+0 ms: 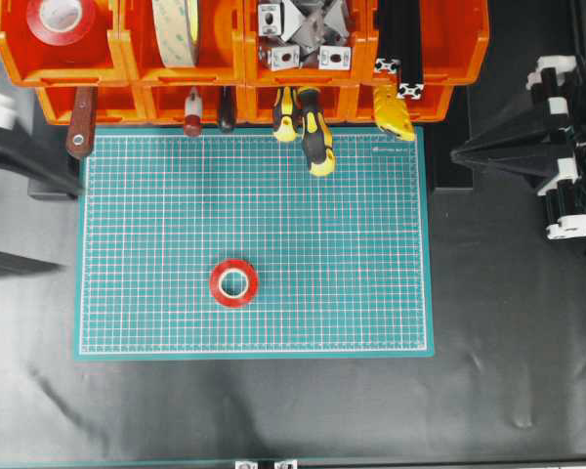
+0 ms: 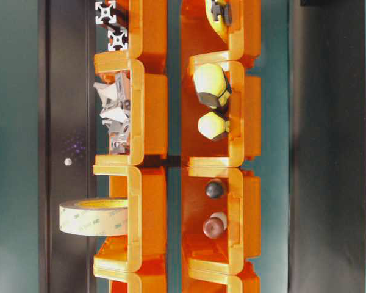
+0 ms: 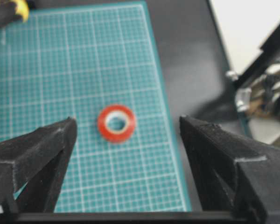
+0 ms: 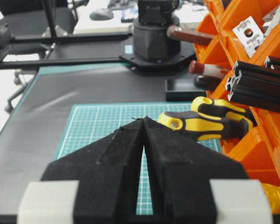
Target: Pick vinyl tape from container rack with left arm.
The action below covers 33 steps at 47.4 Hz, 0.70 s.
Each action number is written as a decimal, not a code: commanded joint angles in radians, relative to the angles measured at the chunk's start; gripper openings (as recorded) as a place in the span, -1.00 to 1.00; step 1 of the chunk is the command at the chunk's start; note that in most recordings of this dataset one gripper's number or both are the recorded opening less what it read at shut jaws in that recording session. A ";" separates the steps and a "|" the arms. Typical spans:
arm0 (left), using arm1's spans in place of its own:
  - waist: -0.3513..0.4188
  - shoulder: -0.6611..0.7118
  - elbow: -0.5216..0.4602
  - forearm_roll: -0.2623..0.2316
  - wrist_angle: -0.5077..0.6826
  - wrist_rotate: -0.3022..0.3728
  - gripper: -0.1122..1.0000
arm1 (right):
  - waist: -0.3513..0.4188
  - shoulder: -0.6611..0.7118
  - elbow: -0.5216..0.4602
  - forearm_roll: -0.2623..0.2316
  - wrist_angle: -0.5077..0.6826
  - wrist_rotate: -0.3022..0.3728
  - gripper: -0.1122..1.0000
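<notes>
Left pincer (image 3: 126, 154): mine, spread wide with nothing between the pads, looking down on the mat from above and off to one side

Right pincer (image 4: 143, 122): pads pressed together, empty, parked at the right of the tabletop (image 1: 273, 410)

Vinyl tape (image 1: 233, 282): the small red roll lies flat on the green mat (image 1: 371, 293), toward the lower middle, well apart from the container rack (image 1: 234, 59); in my wrist view it sits between my two pads but far below them

Other red roll (image 1: 61, 20): a larger red roll rests in the rack's top-left bin, with the cream tape roll (image 1: 176, 29) on edge in the bin beside it

Task state: judging by how things lie, the roll is out of the rack and released, so little is left but to clear away

Risk, confusion: if I took the larger red roll in the bin for the target, I would reach back into the rack for nothing

Risk, contact: a careless low sweep could clip the flat roll and skid it across the mat, since it is light and glossy

Risk, tools: the yellow-handled screwdrivers (image 1: 313, 132) hang out over the mat's top edge; swinging toward the rack could knock them
</notes>
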 commanded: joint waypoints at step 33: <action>0.037 -0.434 0.281 -0.002 -0.166 -0.023 0.72 | 0.021 -0.083 0.015 0.002 0.008 -0.008 -0.80</action>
